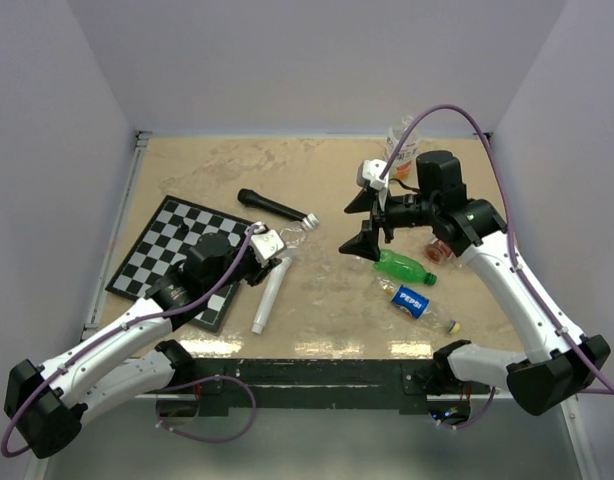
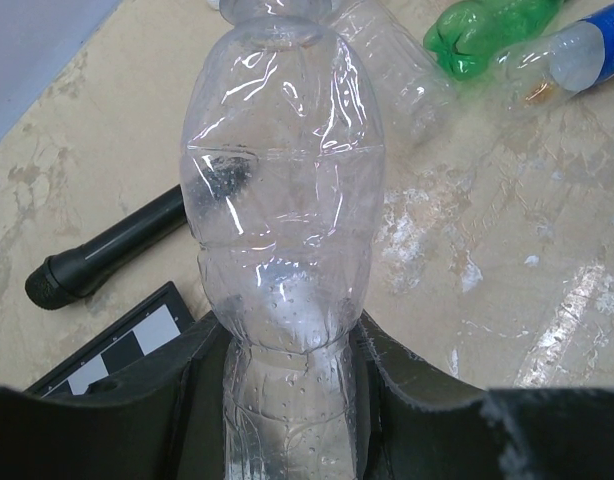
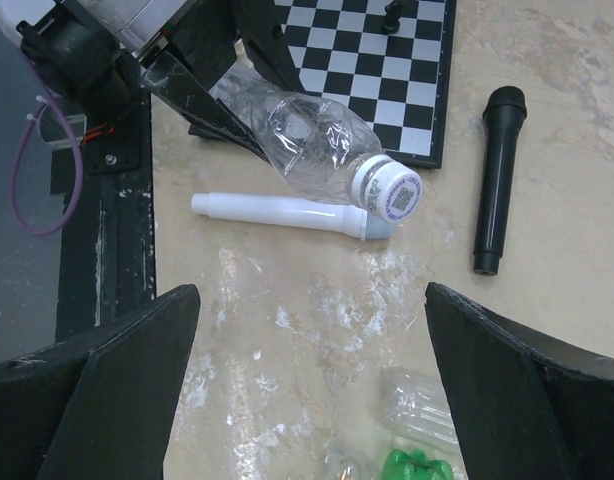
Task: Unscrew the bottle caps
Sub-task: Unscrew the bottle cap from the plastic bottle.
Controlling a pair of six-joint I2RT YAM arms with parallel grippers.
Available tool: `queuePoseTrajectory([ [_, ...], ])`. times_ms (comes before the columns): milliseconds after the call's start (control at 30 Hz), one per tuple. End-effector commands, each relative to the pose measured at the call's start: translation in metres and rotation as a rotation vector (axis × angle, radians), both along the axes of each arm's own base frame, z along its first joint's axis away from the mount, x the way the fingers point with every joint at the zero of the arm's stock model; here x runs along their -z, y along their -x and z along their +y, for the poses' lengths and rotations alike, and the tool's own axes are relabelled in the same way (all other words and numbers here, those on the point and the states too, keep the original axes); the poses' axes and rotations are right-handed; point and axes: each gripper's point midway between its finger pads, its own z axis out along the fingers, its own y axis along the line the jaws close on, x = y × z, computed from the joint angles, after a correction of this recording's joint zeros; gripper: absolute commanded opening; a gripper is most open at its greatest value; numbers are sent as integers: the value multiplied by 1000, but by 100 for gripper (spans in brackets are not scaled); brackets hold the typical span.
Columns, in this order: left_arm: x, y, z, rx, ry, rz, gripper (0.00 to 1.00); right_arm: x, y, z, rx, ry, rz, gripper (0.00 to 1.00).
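Beside the chessboard (image 1: 157,250), the left claw (image 1: 255,255) pinches a clear bottle (image 3: 307,140) low on its body, its white cap (image 3: 392,190) pointing right. The right claw (image 3: 309,300) hangs spread wide nearby; best to centre it on the cap, close firmly, then twist.

White-shelled left arm (image 1: 107,345) and right arm (image 1: 522,295), black at the joints, each strung with a looping purple cable (image 1: 457,108).

White cap (image 3: 394,190) on clear btl (image 3: 307,140)
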Motion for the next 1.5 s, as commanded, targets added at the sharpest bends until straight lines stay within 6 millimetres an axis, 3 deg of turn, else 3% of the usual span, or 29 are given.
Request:
queuePoseTrajectory([
  [0, -16, -3, -7, 22, 34, -50, 0, -9, -1, 0, 7, -26, -25, 98],
  [500, -15, -2, -7, 25, 33, -47, 0, -4, -5, 2, -27, 44, 49, 98],
  [1467, -13, -1, -9, 35, 34, -38, 0, -4, 5, 3, -27, -5, 71, 98],
])
